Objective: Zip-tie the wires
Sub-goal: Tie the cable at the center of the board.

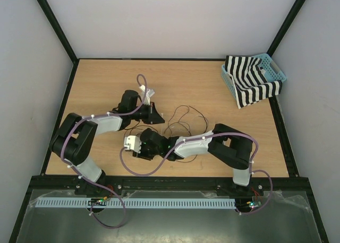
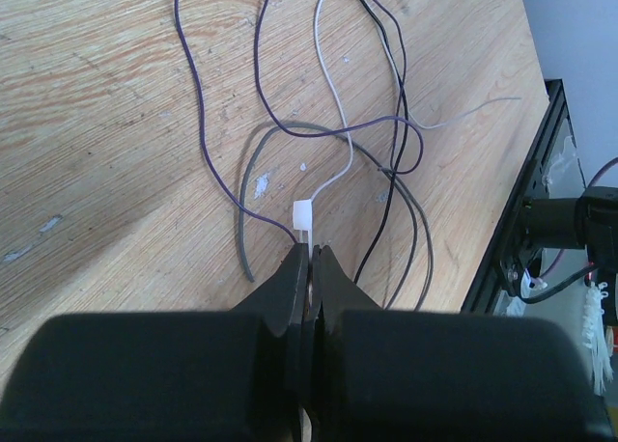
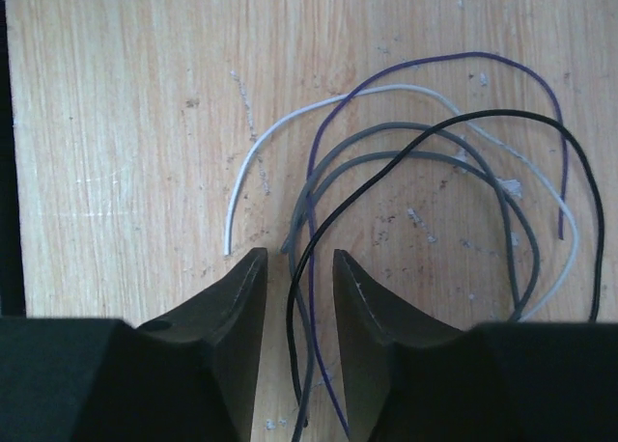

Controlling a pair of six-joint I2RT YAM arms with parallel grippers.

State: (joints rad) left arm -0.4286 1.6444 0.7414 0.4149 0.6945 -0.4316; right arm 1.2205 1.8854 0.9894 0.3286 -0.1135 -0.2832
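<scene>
The wires [image 1: 183, 121] lie in loose loops on the wooden table between my two grippers. In the left wrist view my left gripper [image 2: 311, 252] is shut on the zip tie [image 2: 303, 216]. The zip tie's white head sticks out just past the fingertips, next to the wires [image 2: 403, 104]. In the top view the left gripper [image 1: 158, 115] sits at the left of the wire pile. My right gripper [image 3: 299, 268] is open and low over the table. Black, grey and purple strands of the wires [image 3: 386, 157] run between its fingers. It also shows in the top view [image 1: 143, 150].
A blue basket [image 1: 273, 68] holding a black-and-white striped cloth [image 1: 249, 86] stands at the table's back right corner. A black frame rail [image 2: 502, 239] runs along the table edge.
</scene>
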